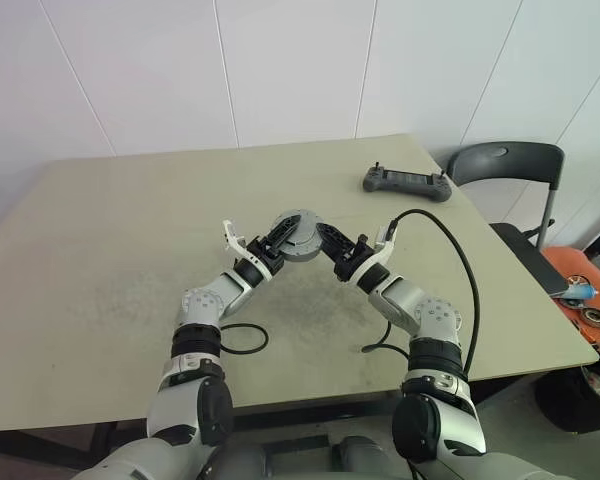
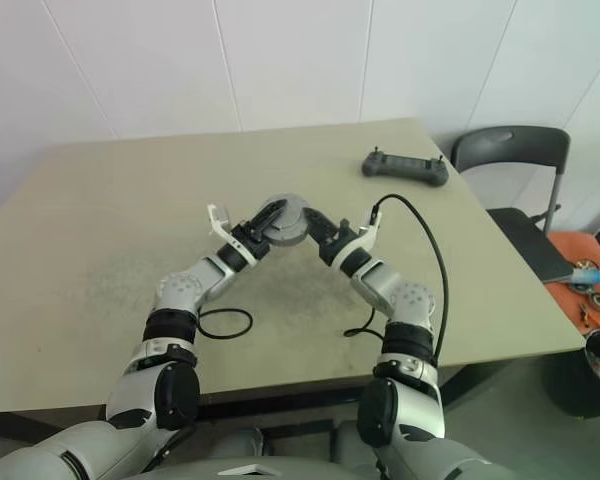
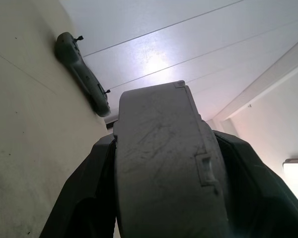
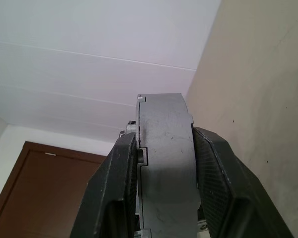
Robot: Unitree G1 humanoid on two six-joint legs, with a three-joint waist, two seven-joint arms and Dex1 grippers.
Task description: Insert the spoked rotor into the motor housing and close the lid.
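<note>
The motor housing [image 1: 298, 231], a round gray puck, hangs above the middle of the table [image 1: 100, 230] between both grippers. My left gripper [image 1: 278, 240] holds it from the left; in the left wrist view its black fingers [image 3: 79, 198] press on both sides of the scratched gray shell [image 3: 164, 163]. My right gripper [image 1: 332, 241] is shut on it from the right, with its fingers [image 4: 116, 188] clamping the puck [image 4: 166, 163] edge-on. A seam runs along the rim there. I cannot tell the lid from the shell. The spoked rotor is out of view.
A dark hand-held controller [image 1: 407, 181] lies near the table's far right edge. A black chair [image 1: 510, 165] stands behind that corner. Black cables [image 1: 242, 338] trail from both arms over the near table. Orange clutter [image 1: 580, 290] sits on the floor at the right.
</note>
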